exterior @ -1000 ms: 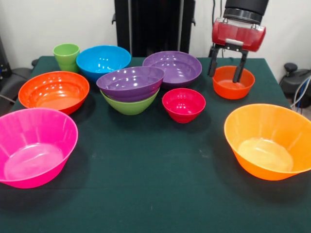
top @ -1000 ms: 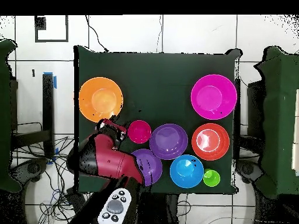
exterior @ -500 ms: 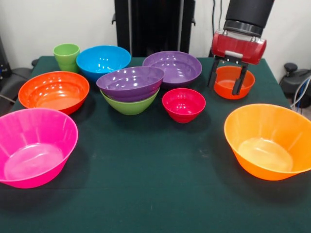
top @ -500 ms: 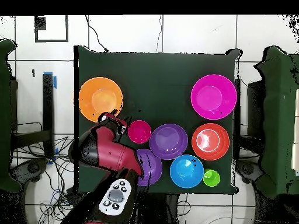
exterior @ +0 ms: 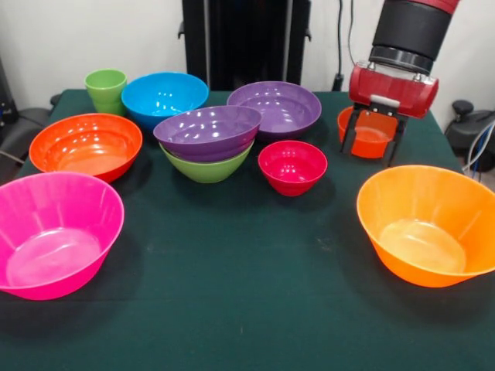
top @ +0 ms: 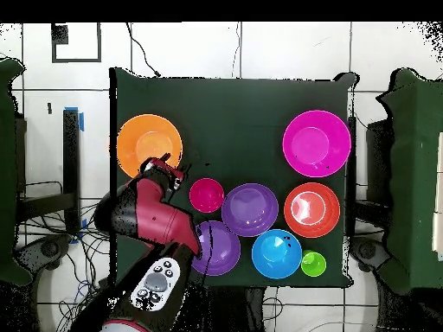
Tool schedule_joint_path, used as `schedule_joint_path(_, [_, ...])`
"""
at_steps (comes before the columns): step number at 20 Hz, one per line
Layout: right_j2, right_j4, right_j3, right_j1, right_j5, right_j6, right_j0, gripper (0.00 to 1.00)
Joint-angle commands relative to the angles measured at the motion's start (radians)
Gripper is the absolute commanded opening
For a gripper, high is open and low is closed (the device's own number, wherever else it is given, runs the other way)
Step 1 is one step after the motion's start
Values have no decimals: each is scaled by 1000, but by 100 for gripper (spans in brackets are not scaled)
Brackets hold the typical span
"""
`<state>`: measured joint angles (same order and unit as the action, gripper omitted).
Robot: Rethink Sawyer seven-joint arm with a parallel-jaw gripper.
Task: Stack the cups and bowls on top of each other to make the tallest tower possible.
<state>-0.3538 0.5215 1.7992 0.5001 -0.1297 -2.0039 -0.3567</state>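
Orange plastic, the small bowl [exterior: 370, 133] sits on the worktop [exterior: 247, 309] at the tower's [exterior: 207, 144] three o'clock. The claw [exterior: 373, 145] hangs open before it, prongs in the air clear of its near rim, so the bowl lies at the claw's twelve o'clock.

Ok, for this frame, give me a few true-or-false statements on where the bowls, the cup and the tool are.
1. A purple bowl sits in the green bowl. True.
2. The tool holds the small pink bowl. False: open, in the air in front of the small orange bowl; the small pink bowl stands free.
3. The green cup stands beside the blue bowl. True.
4. The cup is stacked in the blue bowl. False: it stands on the table.
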Motion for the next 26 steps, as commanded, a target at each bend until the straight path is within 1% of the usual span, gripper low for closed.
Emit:
schedule_joint_path(1, [32,76,-95,-56,139,-173,-20,100])
schedule_joint_path(4, [44,80,-102,-73,117,-166,-13,100])
schedule_joint_path(10, [79,48,-110,-98,76,-149,27,100])
schedule_joint_path(13, [86,34,-117,-111,79,-139,41,100])
schedule_joint_path(20, [86,33,-122,-121,75,-141,44,100])
schedule_joint_path(26, [92,53,-137,-130,90,-154,37,100])
